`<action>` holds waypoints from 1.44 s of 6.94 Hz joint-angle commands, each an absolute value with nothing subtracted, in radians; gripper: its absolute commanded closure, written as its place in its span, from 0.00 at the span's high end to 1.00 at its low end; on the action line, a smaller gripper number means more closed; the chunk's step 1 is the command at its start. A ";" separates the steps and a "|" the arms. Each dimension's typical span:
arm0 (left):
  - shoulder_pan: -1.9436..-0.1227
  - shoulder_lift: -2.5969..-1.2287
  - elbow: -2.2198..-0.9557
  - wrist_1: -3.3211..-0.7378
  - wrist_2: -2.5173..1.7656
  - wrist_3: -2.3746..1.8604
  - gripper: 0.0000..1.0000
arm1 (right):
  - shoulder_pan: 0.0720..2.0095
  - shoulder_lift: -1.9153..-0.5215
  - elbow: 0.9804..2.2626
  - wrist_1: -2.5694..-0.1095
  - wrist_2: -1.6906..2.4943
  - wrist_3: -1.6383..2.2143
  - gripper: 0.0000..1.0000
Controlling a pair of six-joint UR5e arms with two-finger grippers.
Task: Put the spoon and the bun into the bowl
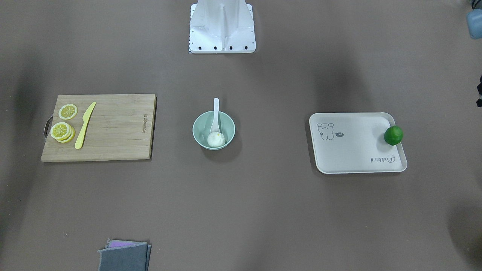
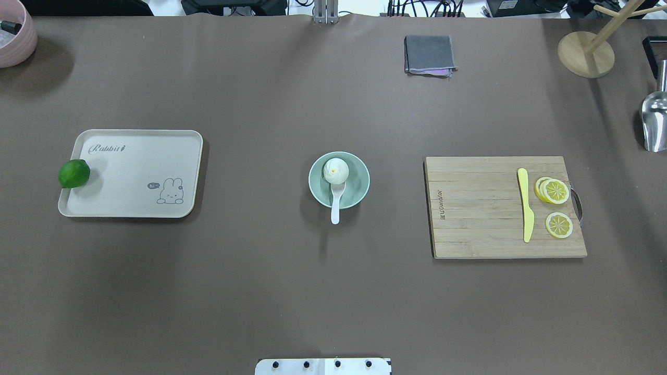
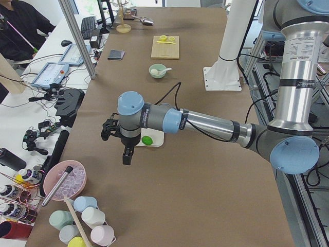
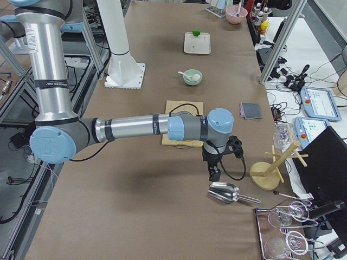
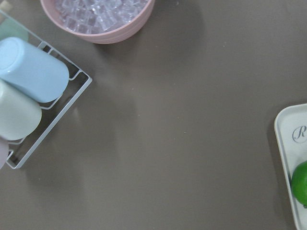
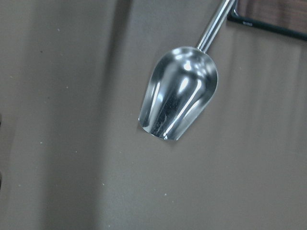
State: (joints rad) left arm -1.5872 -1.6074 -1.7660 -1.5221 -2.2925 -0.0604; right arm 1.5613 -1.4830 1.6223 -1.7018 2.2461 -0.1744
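Observation:
The pale mint-green bowl stands at the table's middle. The white bun lies inside it. The white spoon rests with its scoop in the bowl and its handle over the rim toward the robot's base. The bowl also shows in the side views. My left gripper hangs over the table, between its left end and the tray. My right gripper hangs past the cutting board, over a metal scoop. Both are open.
A cream tray with a green lime lies on the left side. A wooden cutting board holds a yellow knife and lemon slices. A folded grey cloth, metal scoop, pink ice bowl and cup rack stand at the edges.

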 commanded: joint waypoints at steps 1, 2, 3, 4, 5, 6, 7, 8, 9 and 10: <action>-1.603 -1.547 -1.775 -1.543 -2.304 -0.070 0.98 | 1.569 -1.529 1.620 -1.735 2.269 -0.166 1.00; -1.603 -1.534 -1.772 -1.543 -2.306 -0.066 0.98 | 1.569 -1.542 1.621 -1.733 2.307 -0.144 1.00; -1.603 -1.529 -1.775 -1.542 -2.306 -0.069 0.98 | 1.569 -1.542 1.621 -1.730 2.309 -0.108 1.00; -1.605 -1.528 -1.776 -1.540 -2.306 -0.069 0.98 | 1.569 -1.542 1.624 -1.730 2.309 -0.097 1.00; -1.605 -1.529 -1.779 -1.540 -2.306 -0.071 0.98 | 1.569 -1.542 1.628 -1.730 2.307 -0.095 1.00; -1.603 -1.531 -1.773 -1.540 -2.303 -0.071 0.98 | 1.569 -1.542 1.628 -1.730 2.307 -0.095 1.00; -1.603 -1.528 -1.767 -1.539 -2.301 -0.071 0.98 | 1.569 -1.542 1.629 -1.730 2.307 -0.095 1.00; -1.603 -1.519 -1.743 -1.542 -2.301 -0.069 0.98 | 1.569 -1.540 1.629 -1.730 2.306 -0.095 1.00; -1.603 -1.511 -1.724 -1.543 -2.301 -0.064 0.98 | 1.569 -1.540 1.629 -1.730 2.304 -0.097 1.00; -1.603 -1.511 -1.726 -1.543 -2.301 -0.064 0.98 | 1.569 -1.542 1.629 -1.730 2.306 -0.095 1.00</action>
State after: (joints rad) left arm -1.6031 -1.5142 -1.7328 -1.5424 -2.3010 -0.0660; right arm 1.5693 -1.5406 1.6290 -1.7303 2.3051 -0.0958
